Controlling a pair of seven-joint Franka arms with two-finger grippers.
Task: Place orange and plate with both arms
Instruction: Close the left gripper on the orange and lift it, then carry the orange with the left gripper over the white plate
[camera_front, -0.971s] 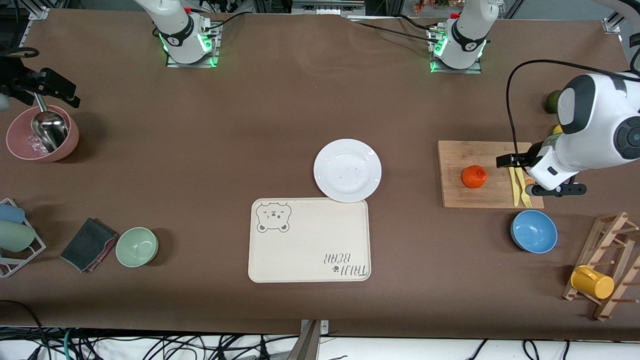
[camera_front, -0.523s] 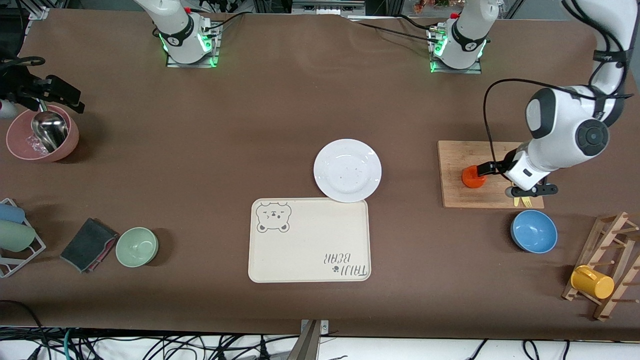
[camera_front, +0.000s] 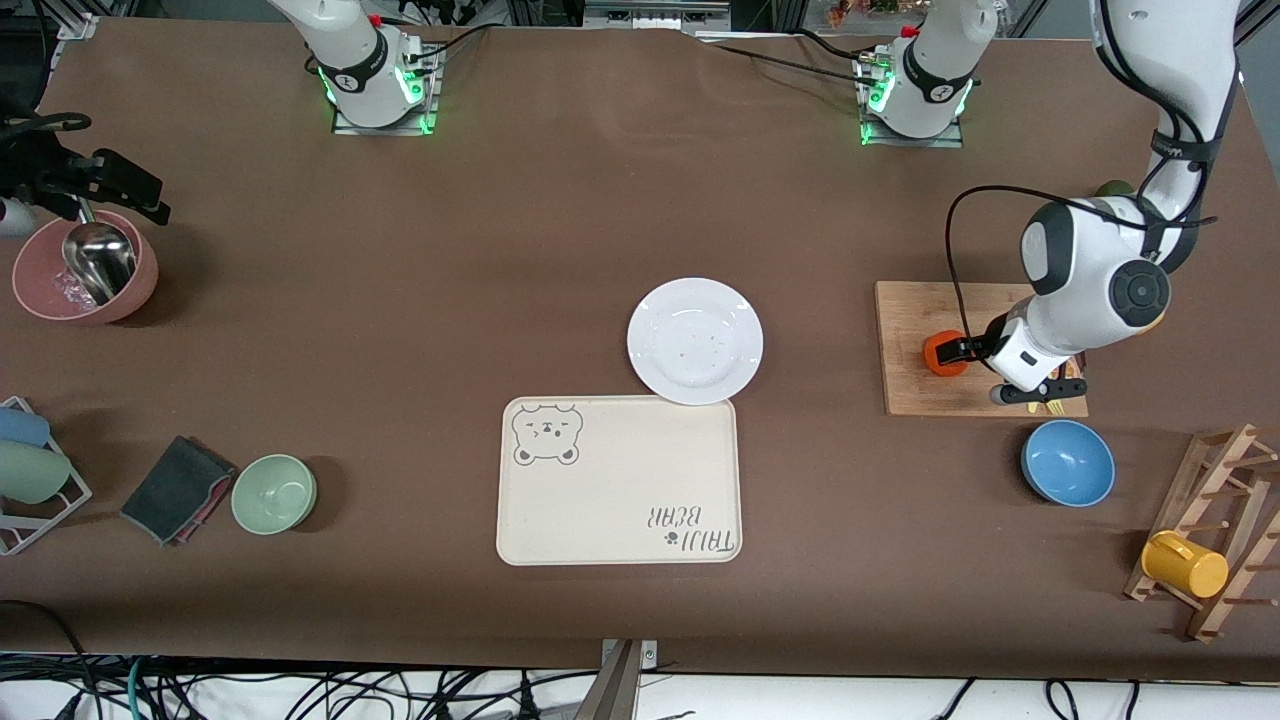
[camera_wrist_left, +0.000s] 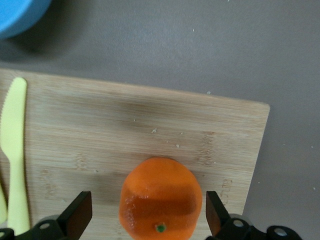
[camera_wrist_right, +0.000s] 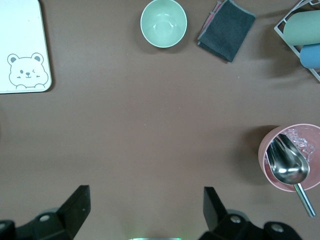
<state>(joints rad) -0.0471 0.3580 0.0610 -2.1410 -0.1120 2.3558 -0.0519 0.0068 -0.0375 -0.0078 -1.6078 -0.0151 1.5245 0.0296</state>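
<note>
One orange (camera_wrist_left: 161, 197) on the board (camera_wrist_left: 125, 130), between the spread fingers of the left gripper (camera_wrist_left: 145, 220), seemingly unclamped. One plate (camera_front: 695, 341) touching the tray (camera_front: 619, 481). Right gripper (camera_wrist_right: 145, 207) spread, waiting near the pink bowl (camera_wrist_right: 291, 158); knife (camera_wrist_left: 15, 150) partly cut off.

Left gripper (camera_wrist_left: 145, 220) low, fingers spread wide; right gripper (camera_wrist_right: 145, 210) waits, fingers apart

Landmark: tray (camera_front: 618, 480), mid-table. Plate (camera_front: 695, 341) just beside tray's farther edge, w/ rim touching or slightly over it. Cutting board (camera_front: 980, 348) toward left arm's end; orange (camera_front: 941, 354) on it, knife (camera_wrist_left: 15, 155) also on board. Bowl (camera_front: 1068, 462) nearer front camera than board. Left gripper (camera_wrist_left: 145, 220) down at orange, fingers either side. Right gripper (camera_wrist_right: 145, 215) over table at right arm's end.
</note>
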